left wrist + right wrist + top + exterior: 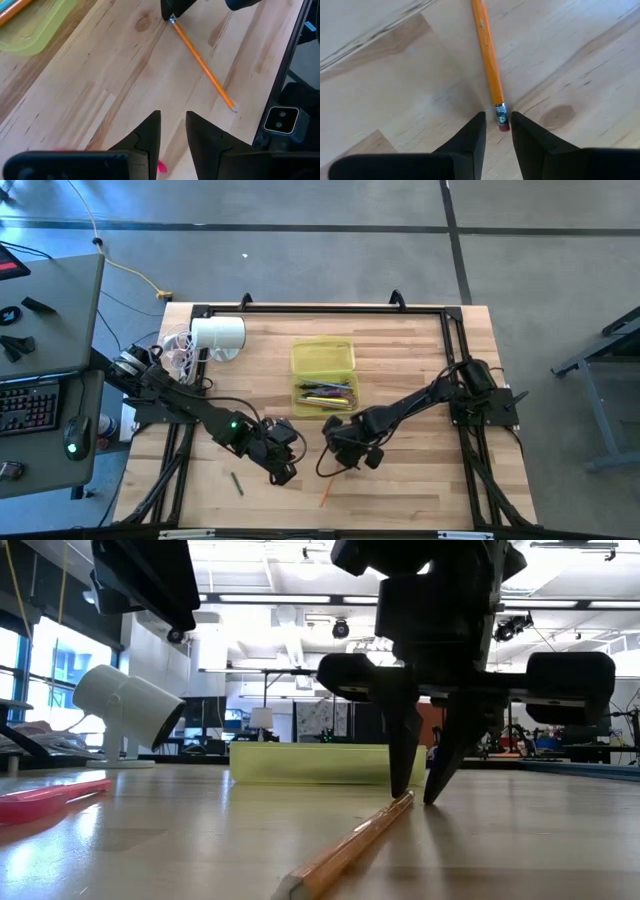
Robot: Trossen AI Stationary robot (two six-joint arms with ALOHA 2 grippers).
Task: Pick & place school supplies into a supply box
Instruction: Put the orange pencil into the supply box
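Right gripper (498, 122) spread, fingertips down on the worktop (395, 90), straddling the pencil's (487, 60) eraser end. Left gripper (173, 131) beside it, slightly parted, empty.

Table (420, 380): light wood, striped in pale and tan planks, black frame. Box (322, 358): translucent yellow-green; pens inside it show pink, yellow and dark. Pencil (487, 55) near the box: orange, silver ferrule, red eraser. Green pen (238, 483): dark green. Cylinder (217, 334): white. Both grippers (496, 129) (172, 132): black.
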